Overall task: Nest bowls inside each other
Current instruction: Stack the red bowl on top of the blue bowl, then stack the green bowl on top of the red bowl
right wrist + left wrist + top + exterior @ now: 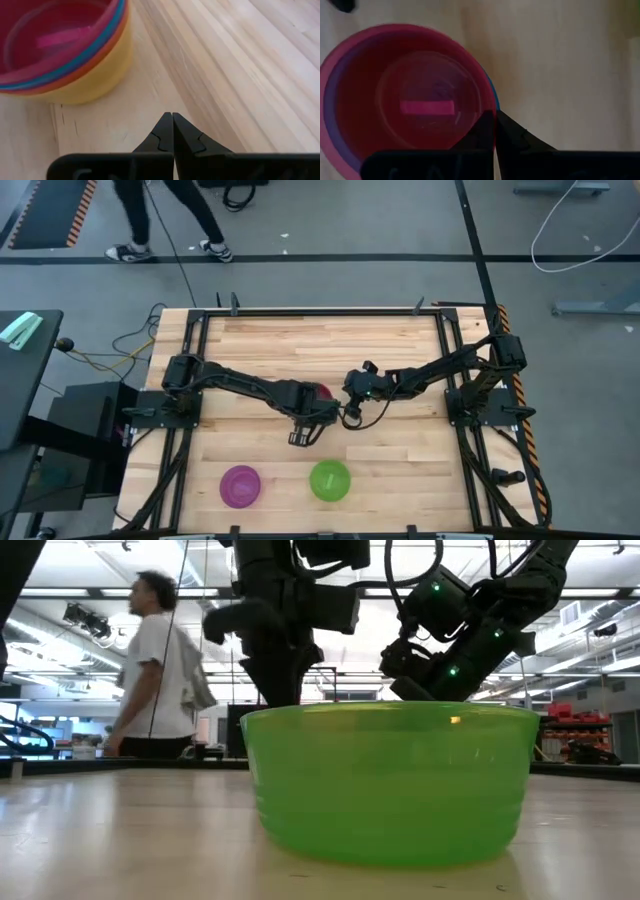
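Your left gripper [303,437], closed on the pink bowl's rim, hangs nearer the green bowl [330,480] by the tabletop's near edge; right gripper [352,417], closed, probably sits farther.

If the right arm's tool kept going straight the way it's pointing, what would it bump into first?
Probably bare table. The right tool, shut, points past the stack of nested bowls, which sits off to one side. Depth is hard to judge here.

Pale wooden plank table [400,460]. On it: a stack of nested bowls [65,55] mid-table, pink inside, yellow outermost. Purple bowl [240,486] and green bowl [330,480] sit apart from each other near the front edge.
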Robot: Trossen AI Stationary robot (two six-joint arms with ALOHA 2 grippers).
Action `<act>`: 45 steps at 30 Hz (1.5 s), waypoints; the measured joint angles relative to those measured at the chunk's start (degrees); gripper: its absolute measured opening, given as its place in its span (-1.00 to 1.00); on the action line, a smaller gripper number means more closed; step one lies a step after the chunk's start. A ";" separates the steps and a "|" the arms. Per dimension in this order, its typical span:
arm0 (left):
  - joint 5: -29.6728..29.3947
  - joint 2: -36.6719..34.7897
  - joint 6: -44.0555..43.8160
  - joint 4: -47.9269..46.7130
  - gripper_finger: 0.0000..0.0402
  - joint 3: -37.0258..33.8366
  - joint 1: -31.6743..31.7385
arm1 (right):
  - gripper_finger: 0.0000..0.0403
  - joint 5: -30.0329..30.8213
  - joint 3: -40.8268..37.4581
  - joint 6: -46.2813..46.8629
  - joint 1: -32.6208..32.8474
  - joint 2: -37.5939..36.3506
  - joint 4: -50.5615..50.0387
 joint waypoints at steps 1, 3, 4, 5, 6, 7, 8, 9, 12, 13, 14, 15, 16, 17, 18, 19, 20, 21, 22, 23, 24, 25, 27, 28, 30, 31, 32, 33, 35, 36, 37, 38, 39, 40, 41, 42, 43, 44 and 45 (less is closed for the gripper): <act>-1.20 0.01 -0.01 0.01 -0.96 0.07 0.00 | -1.00 0.00 -0.01 -0.01 0.00 0.00 -0.05; -3.76 0.16 -0.04 0.01 -0.94 0.11 0.00 | -1.00 0.00 -0.01 0.00 0.00 0.00 -0.21; -4.43 0.25 -0.03 -0.15 -0.93 0.28 0.03 | -1.00 0.00 -0.01 -0.01 0.00 0.00 -0.33; -4.56 0.28 -0.08 -0.16 -0.92 0.37 0.06 | -1.00 0.00 -0.01 -0.01 0.00 0.00 -0.41; -4.54 0.28 -0.07 -0.01 -0.90 0.37 0.07 | -1.00 -0.02 -0.01 0.01 0.00 0.00 -0.43; -4.51 0.29 -0.07 0.08 -0.89 0.37 0.07 | -0.99 0.00 -0.01 0.01 0.00 0.00 -0.52; -4.74 0.32 -0.07 0.11 -0.88 0.36 0.05 | -0.99 0.00 -0.01 0.01 0.00 -0.02 -0.71; -5.46 0.37 -0.28 0.11 -0.87 0.35 0.03 | -0.99 0.00 -0.04 0.01 0.00 -0.02 -0.86; -10.09 0.48 -1.55 -0.09 -0.86 0.24 -0.07 | -0.99 0.00 -0.04 0.07 0.00 -0.02 -0.86; -11.62 0.54 -1.57 -0.37 -0.86 0.23 -0.10 | -0.99 0.00 -0.04 0.07 0.00 -0.02 -0.86; -12.84 0.55 -1.53 -0.58 -0.87 0.20 -0.23 | -0.99 0.00 -0.04 0.07 0.00 -0.02 -0.86; -13.66 0.55 -1.53 -0.57 -0.87 0.20 -0.30 | -0.99 0.00 -0.04 0.08 0.00 -0.02 -0.86; -14.25 0.55 -1.53 -0.51 -0.88 0.20 -0.32 | -0.98 0.00 -0.04 0.08 0.00 -0.02 -0.86; -14.55 0.55 -1.51 -0.48 -0.88 0.20 -0.34 | -0.97 0.00 -0.04 0.07 0.00 -0.02 -0.86; -14.65 0.56 -1.51 -0.49 -0.88 0.20 -0.35 | -0.95 0.00 -0.04 0.08 0.00 -0.02 -0.86; -14.70 0.55 -1.51 -0.47 -0.88 0.20 -0.35 | -0.94 0.00 -0.04 0.09 0.00 -0.02 -0.86; -14.84 0.55 -1.51 -0.41 -0.87 0.20 -0.36 | -0.93 0.00 -0.04 0.09 0.00 -0.02 -0.86; -14.96 0.55 -1.53 -0.37 -0.85 0.20 -0.37 | -0.92 0.00 -0.04 0.09 0.00 -0.02 -0.86; -15.08 0.55 -1.54 -0.37 -0.84 0.20 -0.37 | -0.91 0.00 -0.04 0.11 0.00 -0.02 -0.88; -15.30 0.55 -1.55 -0.35 -0.82 0.20 -0.37 | -0.90 -0.01 -0.04 0.12 0.00 -0.04 -0.88; -15.47 0.55 -1.55 -0.33 -0.81 0.20 -0.37 | -0.89 0.00 -0.04 0.12 0.00 -0.04 -0.88; -15.51 0.55 -1.52 -0.30 -0.79 0.20 -0.37 | -0.89 0.00 -0.04 0.12 0.00 -0.04 -0.88; -16.00 0.55 -1.51 -0.20 -0.77 0.20 -0.37 | -0.89 0.00 -0.04 0.12 0.00 -0.04 -0.90; -16.55 0.55 -1.51 -0.17 -0.76 0.20 -0.39 | -0.89 -0.02 -0.04 0.12 0.00 -0.04 -0.90; -18.14 0.54 -1.50 -0.20 -0.74 0.20 -0.59 | -0.88 0.00 -0.04 0.12 0.00 -0.04 -0.90; -18.79 0.39 -1.48 -0.18 -0.73 0.20 -0.70 | -0.88 0.00 -0.04 0.12 0.00 -0.04 -0.90; -19.03 0.24 -1.49 -0.22 -0.71 0.20 -0.73 | -0.88 0.00 -0.04 0.12 0.00 -0.04 -0.91; -19.23 0.06 -1.49 -0.19 -0.70 0.20 -0.88 | -0.88 0.00 -0.04 0.12 0.00 -0.04 -0.93; -19.38 -0.47 -1.49 -0.19 -0.67 0.20 -1.09 | -0.88 -0.01 -0.04 0.12 0.00 -0.04 -0.91; -19.40 -0.84 -1.53 -0.22 -0.66 0.20 -1.25 | -0.88 -0.02 -0.04 0.09 0.01 -0.04 -0.93; -19.48 -1.20 -1.53 -0.20 -0.64 0.36 -1.37 | -0.88 -0.02 -0.04 0.07 0.02 -0.04 -0.95; -19.49 -1.56 -1.55 -0.51 -0.63 0.77 -1.42 | -0.88 -0.02 -0.04 0.07 0.00 -0.04 -0.95; -19.54 -1.85 -1.64 -0.85 -0.61 1.26 -1.52 | -0.88 -0.02 -0.04 0.07 0.00 -0.04 -0.95; -19.57 -2.12 -1.86 -0.84 -0.60 1.74 -1.67 | -0.88 -0.02 -0.04 0.07 0.00 -0.04 -0.95; -19.57 -2.48 -1.84 -0.90 -0.59 2.20 -1.70 | -0.88 0.00 -0.04 0.07 0.00 -0.04 -1.04; -19.57 -2.82 -1.83 -1.02 -0.58 2.58 -1.75 | -0.88 -0.02 -0.04 0.05 0.00 -0.04 -1.15; -19.60 -3.12 -1.86 -1.16 -0.57 2.97 -1.81 | -0.88 -0.02 -0.04 0.07 0.00 -0.04 -1.21; -19.82 -3.27 -1.88 -1.70 -0.56 3.53 -1.81 | -0.88 -0.06 -0.04 0.06 0.00 -0.04 -1.21; -20.47 -3.30 -1.98 -2.96 -0.55 4.28 -1.81 | -0.88 -0.42 -0.04 0.13 0.00 -0.04 -1.21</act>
